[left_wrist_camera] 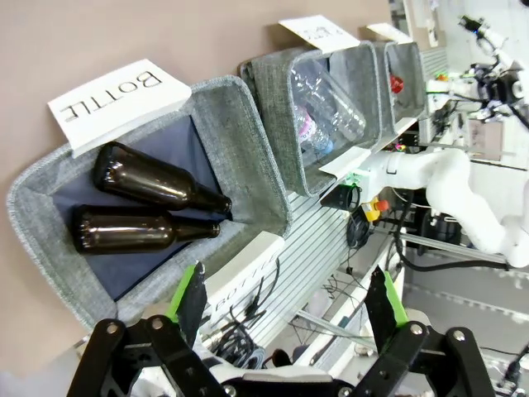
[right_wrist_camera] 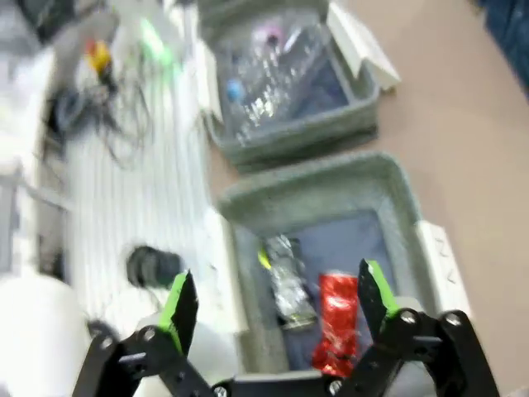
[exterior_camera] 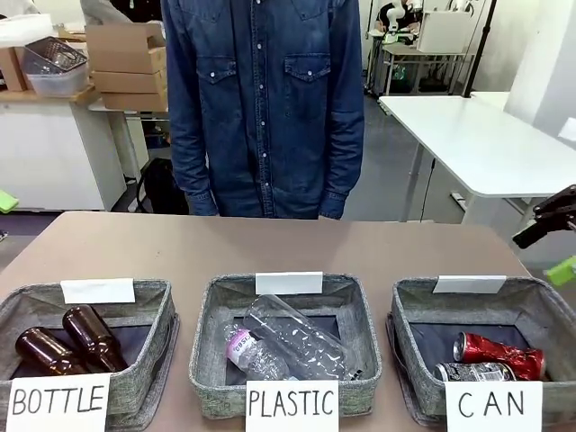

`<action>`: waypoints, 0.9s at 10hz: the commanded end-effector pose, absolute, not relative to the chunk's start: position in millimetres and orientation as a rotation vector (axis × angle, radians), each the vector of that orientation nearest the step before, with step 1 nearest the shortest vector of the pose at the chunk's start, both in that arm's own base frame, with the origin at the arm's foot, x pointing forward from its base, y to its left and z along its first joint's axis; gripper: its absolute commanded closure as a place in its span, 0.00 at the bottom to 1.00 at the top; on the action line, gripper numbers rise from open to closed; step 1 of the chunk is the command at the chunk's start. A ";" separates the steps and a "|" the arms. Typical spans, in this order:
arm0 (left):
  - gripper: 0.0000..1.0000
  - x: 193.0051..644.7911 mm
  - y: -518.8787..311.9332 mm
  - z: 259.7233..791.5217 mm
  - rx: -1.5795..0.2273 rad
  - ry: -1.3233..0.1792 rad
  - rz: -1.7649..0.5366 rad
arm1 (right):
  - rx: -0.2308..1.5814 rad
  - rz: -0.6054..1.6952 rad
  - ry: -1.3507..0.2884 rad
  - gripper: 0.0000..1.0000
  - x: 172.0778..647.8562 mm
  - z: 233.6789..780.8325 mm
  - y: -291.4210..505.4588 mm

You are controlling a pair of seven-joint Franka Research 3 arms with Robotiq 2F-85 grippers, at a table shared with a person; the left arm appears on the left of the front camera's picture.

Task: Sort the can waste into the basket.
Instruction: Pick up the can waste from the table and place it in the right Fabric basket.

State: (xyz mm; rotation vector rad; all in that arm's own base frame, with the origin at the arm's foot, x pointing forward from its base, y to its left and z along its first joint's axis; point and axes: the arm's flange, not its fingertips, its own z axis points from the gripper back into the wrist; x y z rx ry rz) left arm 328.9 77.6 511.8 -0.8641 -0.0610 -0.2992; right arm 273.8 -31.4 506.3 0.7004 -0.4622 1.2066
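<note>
The grey woven basket (exterior_camera: 412,299) with the "CAN" sign stands at the right end of the table. A crushed red can (exterior_camera: 500,353) and a dark grey-black can (exterior_camera: 474,371) lie side by side inside it. In the blurred right wrist view, my right gripper (right_wrist_camera: 277,298) hangs open and empty above this basket (right_wrist_camera: 331,178), over the red can (right_wrist_camera: 337,318) and the dark can (right_wrist_camera: 287,281). From the front, the right gripper (exterior_camera: 556,245) shows at the picture's right edge. My left gripper (left_wrist_camera: 288,298) is open and empty, off the table's near edge beside the BOTTLE basket.
The BOTTLE basket (exterior_camera: 144,301) at the left holds two brown glass bottles (exterior_camera: 90,337). The PLASTIC basket (exterior_camera: 216,301) in the middle holds clear plastic bottles (exterior_camera: 292,340). A person in a denim shirt (exterior_camera: 265,99) stands at the far side. Bare brown tabletop (exterior_camera: 270,243) lies beyond the baskets.
</note>
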 end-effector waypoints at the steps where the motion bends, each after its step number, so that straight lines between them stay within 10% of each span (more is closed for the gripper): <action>1: 0.00 327.6 80.0 510.4 -0.859 -0.067 -0.312 | 1.163 0.445 -0.435 0.00 293.4 533.2 -30.2; 6: 0.00 327.6 80.0 510.4 -0.859 -0.067 -0.312 | 1.396 -0.015 -0.081 0.00 329.0 521.3 -41.0; 7: 0.00 327.6 80.0 510.4 -0.859 -0.067 -0.312 | 1.133 0.497 -0.162 0.00 321.5 511.5 -42.7; 9: 0.00 327.6 80.0 510.4 -0.859 -0.067 -0.312 | 1.133 0.497 -0.162 0.00 321.5 511.5 -42.7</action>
